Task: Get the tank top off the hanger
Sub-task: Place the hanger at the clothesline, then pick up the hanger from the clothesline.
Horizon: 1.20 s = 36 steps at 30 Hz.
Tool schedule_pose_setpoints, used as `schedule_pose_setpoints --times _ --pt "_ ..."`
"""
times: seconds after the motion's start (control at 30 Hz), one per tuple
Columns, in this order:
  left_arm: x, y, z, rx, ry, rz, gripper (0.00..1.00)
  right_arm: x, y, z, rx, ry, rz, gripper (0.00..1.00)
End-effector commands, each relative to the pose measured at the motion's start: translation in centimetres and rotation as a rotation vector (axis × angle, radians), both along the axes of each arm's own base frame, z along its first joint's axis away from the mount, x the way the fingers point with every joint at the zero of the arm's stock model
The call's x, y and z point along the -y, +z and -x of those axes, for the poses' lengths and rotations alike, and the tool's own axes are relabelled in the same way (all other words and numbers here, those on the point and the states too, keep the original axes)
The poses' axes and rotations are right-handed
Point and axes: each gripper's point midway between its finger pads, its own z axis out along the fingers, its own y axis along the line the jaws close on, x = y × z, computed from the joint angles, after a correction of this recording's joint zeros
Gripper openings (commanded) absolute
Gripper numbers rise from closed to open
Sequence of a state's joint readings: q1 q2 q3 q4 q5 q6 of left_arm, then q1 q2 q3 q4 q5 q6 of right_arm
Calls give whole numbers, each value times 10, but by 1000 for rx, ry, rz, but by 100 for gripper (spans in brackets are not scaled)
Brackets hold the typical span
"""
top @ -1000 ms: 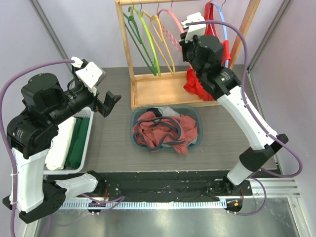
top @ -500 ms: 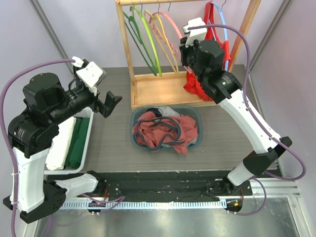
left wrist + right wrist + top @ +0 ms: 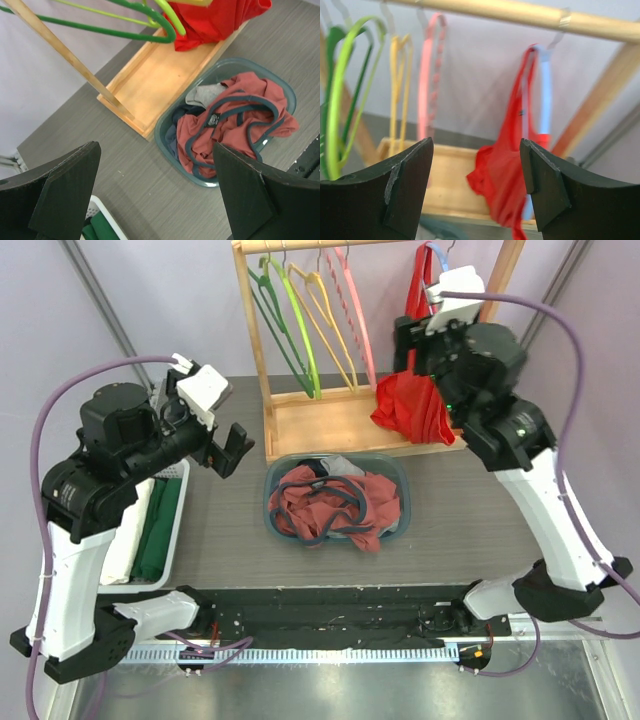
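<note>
We see the red tank top [image 3: 412, 408] hanging limp on the blue hanger [image 3: 546, 95] at the wooden rack [image 3: 300, 425]. The left fingers [image 3: 65, 190] and right fingers [image 3: 410, 180] are spread apart, holding nothing. The rounded grey plastic basket [image 3: 269, 495] holds crumpled rust-coloured garments [image 3: 335, 505].

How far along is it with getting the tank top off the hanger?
Done: four hangers hang bare and the basket holds garments. In hand: the right gripper, open, faces the red tank top without holding it; the left gripper is open too. Left: the tank top hangs on the blue hanger and needs pulling off.
</note>
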<state>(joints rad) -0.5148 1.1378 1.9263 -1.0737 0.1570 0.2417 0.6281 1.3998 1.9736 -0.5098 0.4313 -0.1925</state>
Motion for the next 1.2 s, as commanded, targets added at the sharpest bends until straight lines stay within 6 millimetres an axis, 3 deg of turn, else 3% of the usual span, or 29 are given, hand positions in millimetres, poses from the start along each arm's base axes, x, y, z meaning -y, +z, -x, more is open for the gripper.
schedule_pose_setpoints --times 0.0,0.07,0.2,0.37,0.67,0.9,1.0,1.17 --pt "-1 7 2 28 4 33 100 77 43 13 92 -230 -67 78" --pt "-2 8 3 29 3 31 100 97 38 4 78 -288 -74 80" --pt "-2 4 6 22 1 31 100 114 16 -24 13 -350 -80 83" --pt "-3 4 9 24 -1 36 100 112 -11 -53 -72 -283 -158 88" --pt "-3 5 8 27 -1 39 100 115 -31 -60 -128 -281 -135 91" --pt "0 7 8 23 -9 50 100 109 -77 -78 -254 -296 -145 90" --pt "0 4 7 18 -8 44 100 105 -90 -81 -285 -287 -147 85" --pt "0 1 2 18 -3 26 100 105 -92 -78 -265 -275 -159 59"
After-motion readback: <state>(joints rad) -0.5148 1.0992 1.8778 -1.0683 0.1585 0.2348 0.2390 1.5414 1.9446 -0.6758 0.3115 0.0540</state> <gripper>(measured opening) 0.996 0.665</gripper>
